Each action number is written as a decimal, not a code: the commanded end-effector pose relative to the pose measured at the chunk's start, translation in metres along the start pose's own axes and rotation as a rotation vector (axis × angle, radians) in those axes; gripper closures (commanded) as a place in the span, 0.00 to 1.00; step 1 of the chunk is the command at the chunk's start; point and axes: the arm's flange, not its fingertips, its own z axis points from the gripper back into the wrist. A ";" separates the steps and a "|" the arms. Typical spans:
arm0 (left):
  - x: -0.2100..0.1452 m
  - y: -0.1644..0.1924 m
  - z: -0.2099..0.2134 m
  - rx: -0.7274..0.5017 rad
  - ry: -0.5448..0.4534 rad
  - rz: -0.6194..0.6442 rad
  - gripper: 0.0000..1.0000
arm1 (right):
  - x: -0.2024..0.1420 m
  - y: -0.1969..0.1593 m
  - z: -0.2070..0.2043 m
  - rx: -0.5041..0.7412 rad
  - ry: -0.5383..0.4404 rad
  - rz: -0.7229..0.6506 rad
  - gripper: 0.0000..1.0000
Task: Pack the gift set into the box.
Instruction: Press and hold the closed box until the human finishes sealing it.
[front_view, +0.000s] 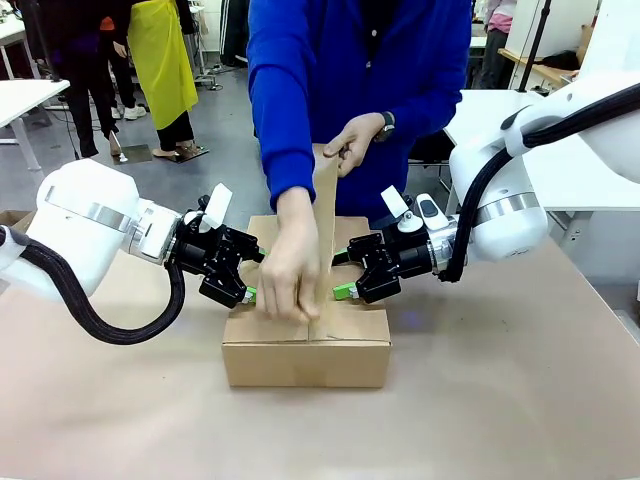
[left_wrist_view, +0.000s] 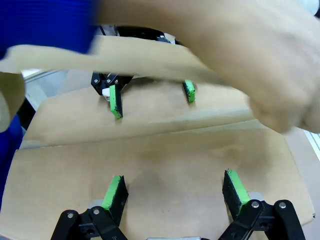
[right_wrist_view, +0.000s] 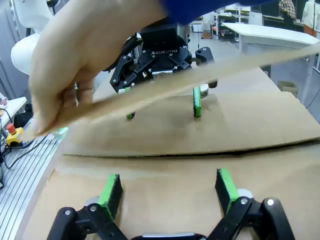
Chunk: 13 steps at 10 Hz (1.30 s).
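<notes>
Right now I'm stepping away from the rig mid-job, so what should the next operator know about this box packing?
Left hand: open, pads resting on the box's left top flap.
Right hand: open, pads on the right top flap.
The box sits mid-table, flaps folded shut with the seam running down the middle.
The person's hand presses a brown paper strip onto the seam; their other hand holds its upper end.
The gift set cannot be seen; presumably inside.
Left to do: finish sealing the seam, then lift both hands off the flaps.
</notes>
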 end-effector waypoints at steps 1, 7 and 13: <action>-0.002 -0.002 -0.001 -0.005 -0.002 -0.021 0.00 | -0.003 0.000 -0.001 -0.004 0.006 0.012 0.00; -0.002 -0.002 -0.001 -0.005 -0.002 -0.021 0.00 | -0.003 0.000 -0.001 -0.004 0.006 0.012 0.00; -0.002 -0.002 -0.001 -0.005 -0.002 -0.021 0.00 | -0.003 0.000 -0.001 -0.004 0.006 0.012 0.00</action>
